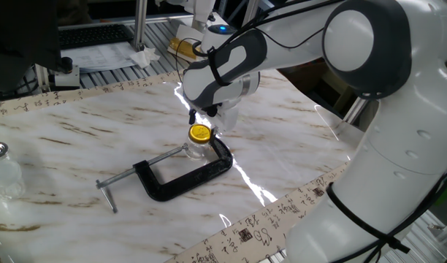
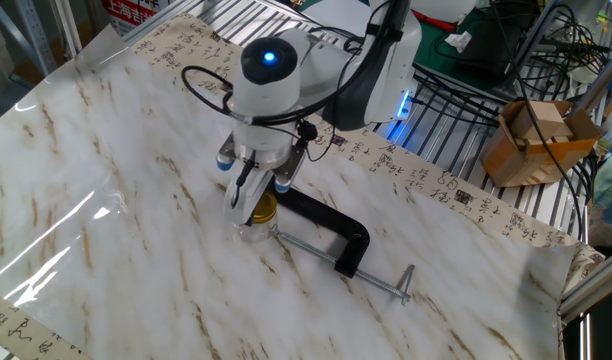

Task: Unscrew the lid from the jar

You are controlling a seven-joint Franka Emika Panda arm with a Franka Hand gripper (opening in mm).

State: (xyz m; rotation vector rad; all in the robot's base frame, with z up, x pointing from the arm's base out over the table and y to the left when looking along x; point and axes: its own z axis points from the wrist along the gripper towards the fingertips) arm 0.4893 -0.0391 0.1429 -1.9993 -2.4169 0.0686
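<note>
The gripper (image 2: pixel 248 196) is seen directly above the lid (image 1: pixel 200 133), with its fingers (image 2: pixel 237 190) pointed down at the yellow cap. The fingers are parted wide, but whether the lid is touched cannot be told from either view, since the fingertips are largely hidden by the wrist in one view and overlap the cap in the other. The lid is seated on the jar (image 1: pixel 196 150), a small clear glass vessel standing upright on the marble-patterned table (image 1: pixel 85 146). The jar is held between the screw pad and the fixed end of a black C-clamp (image 1: pixel 181 176), which lies flat on the table. The clamp's threaded screw and cross handle (image 1: pixel 109 192) are extended away from the jar on the side opposite the arm. Well apart from the clamp, at the table's left edge in one fixed view, a larger glass vessel with a silver top (image 1: pixel 0 170) is seen. A patterned paper strip (image 2: pixel 416 176) is laid along the table edge beyond the clamp.
</note>
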